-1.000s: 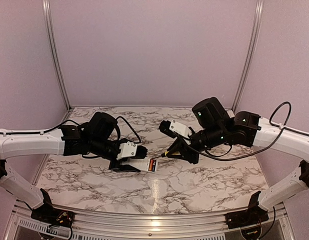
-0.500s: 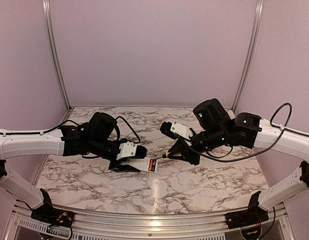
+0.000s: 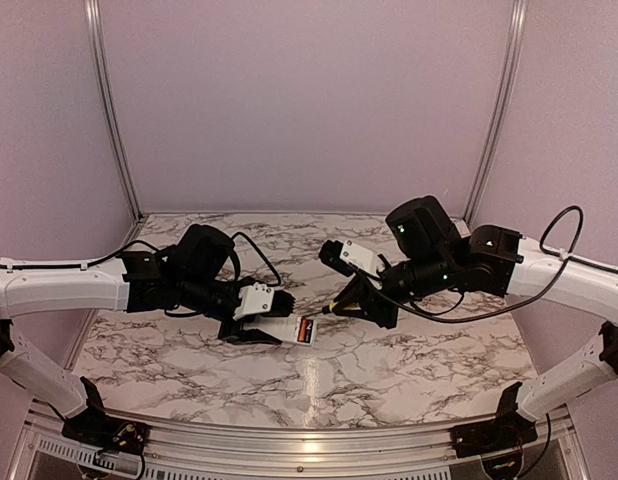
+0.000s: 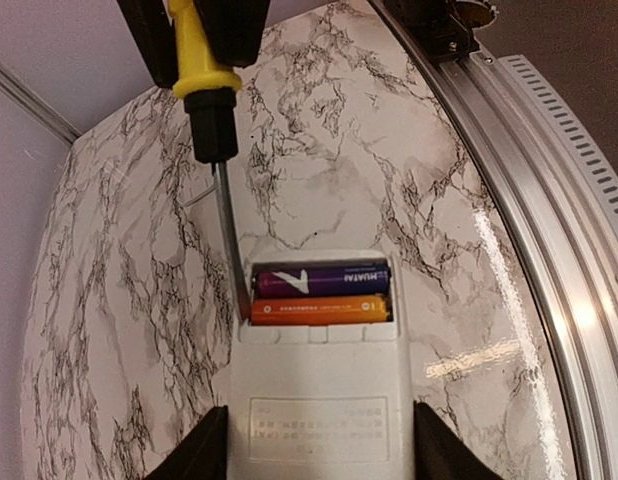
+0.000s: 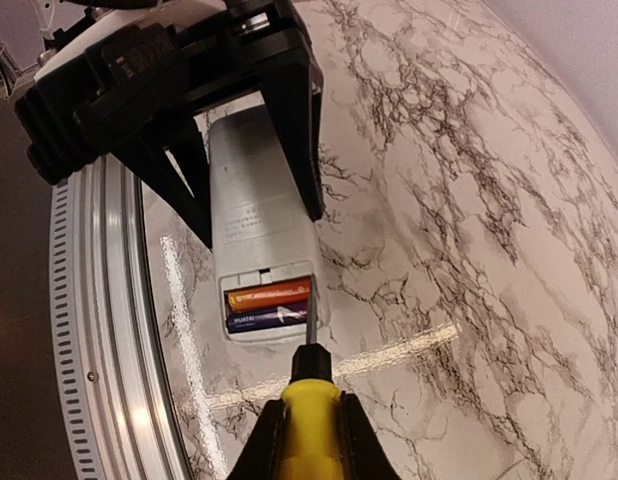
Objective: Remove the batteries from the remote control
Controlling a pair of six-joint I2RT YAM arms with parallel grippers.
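Two batteries (image 4: 322, 310), one purple with a white mark and one orange, lying side by side and lengthwise across the open bay at one end of the remote control (image 4: 314, 400). The remote control is white and flat, back face up, held above the marbled tabletop (image 3: 389, 370), near the front middle between the two arms, with its bay end turned toward the right arm. Left gripper (image 4: 319, 440): jaws clamped on the long sides of the remote control at the end away from the bay. One screwdriver (image 4: 211, 125) with a yellow handle, black collar and thin metal shaft, its tip at the end wall of the bay just beside the battery ends; contact with them cannot be told. Right gripper (image 5: 309, 450): jaws closed tight on the yellow handle. One aluminium rail (image 4: 529, 200) along the near tabletop edge. Lilac walls (image 3: 309, 100) behind.
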